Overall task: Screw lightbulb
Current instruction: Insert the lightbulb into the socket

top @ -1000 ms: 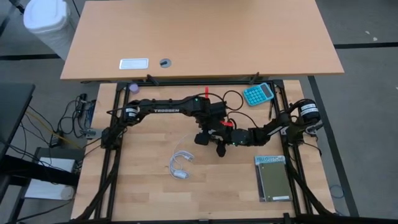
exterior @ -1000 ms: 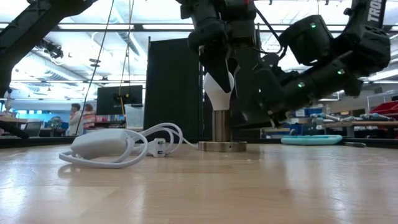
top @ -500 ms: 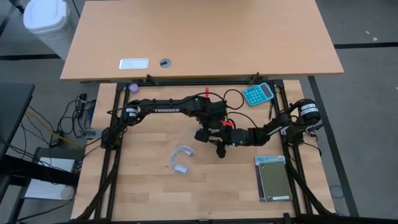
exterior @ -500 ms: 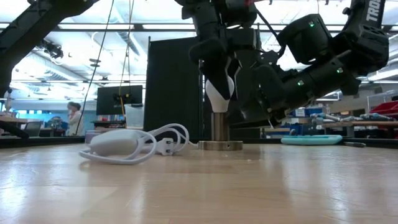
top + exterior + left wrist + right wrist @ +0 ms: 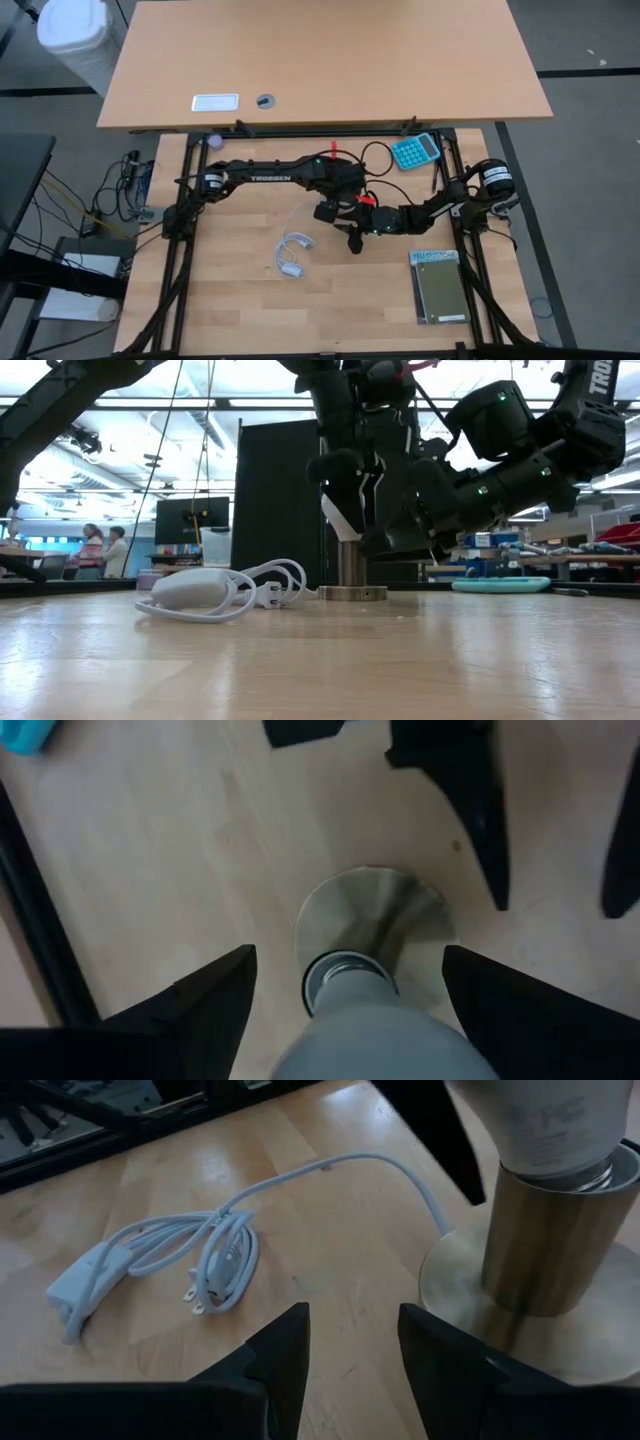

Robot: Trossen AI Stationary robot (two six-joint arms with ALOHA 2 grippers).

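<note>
The white lightbulb [image 5: 545, 1125] stands with its screw base [image 5: 345, 975] in the brass socket stem [image 5: 540, 1240], which rises from a round disc [image 5: 360, 905] on the table. My left gripper [image 5: 348, 952] comes down over the bulb [image 5: 340, 515], open. One finger stands on each side of the bulb, with a gap to it. My right gripper [image 5: 350, 1315] reaches in low beside the socket. Its fingers stand a narrow gap apart with only bare table between them. My right gripper has its fingertips well above the socket's disc [image 5: 450, 1295], coming nearly level from the table's right.
A coiled white cable with its adapter [image 5: 291, 257] lies left of the socket and runs to it [image 5: 400, 1175]. A teal calculator [image 5: 415, 151] sits at the far right. A green notebook [image 5: 438, 285] lies at the near right.
My left gripper has opened and let go of the lightbulb, rolling its wrist over it and shifting a little sideways. The bulb stays in the socket. The white cable coil has slid a little toward the socket.
</note>
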